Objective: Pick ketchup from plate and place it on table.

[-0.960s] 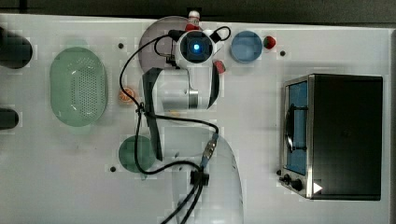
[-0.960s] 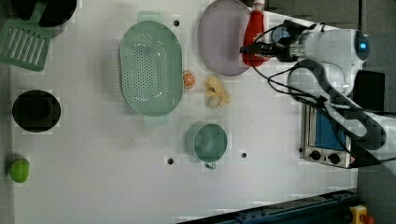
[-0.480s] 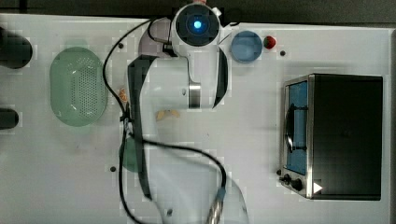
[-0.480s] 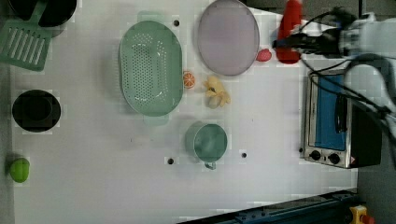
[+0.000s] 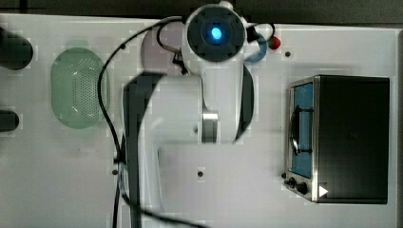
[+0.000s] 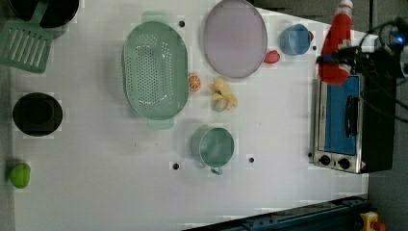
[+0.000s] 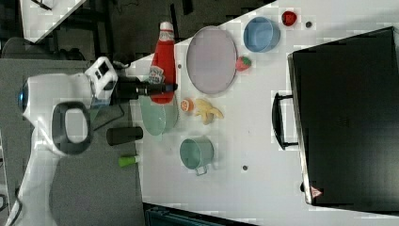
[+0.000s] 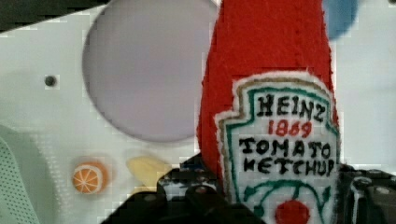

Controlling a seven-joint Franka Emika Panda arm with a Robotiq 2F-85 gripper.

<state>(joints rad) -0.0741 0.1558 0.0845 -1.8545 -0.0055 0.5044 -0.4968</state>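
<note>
The ketchup (image 7: 162, 61), a red bottle with a white cap and a Heinz label (image 8: 280, 154), hangs on its side in the air, clear of the plate. My gripper (image 7: 164, 88) is shut on its lower body, with a dark finger (image 8: 191, 191) on either side of the label. In the left view the ketchup (image 6: 337, 41) and gripper (image 6: 337, 58) appear over the toaster oven's far corner. The pale lilac plate (image 6: 235, 38) lies bare on the white table (image 6: 96, 183). In the top view my arm hides the bottle and much of the plate (image 5: 157, 52).
Beside the plate lie a strawberry (image 6: 272, 57), a blue bowl (image 6: 294, 38), a yellow banana piece (image 6: 222, 95) and an orange slice (image 6: 194, 82). A green perforated basket (image 6: 155, 70), a teal mug (image 6: 214, 147) and a toaster oven (image 6: 346, 120) stand on the table.
The ketchup has left the plate: my gripper carried it up and toward the left view's right, past the plate's rim. The plate now lies bare.
</note>
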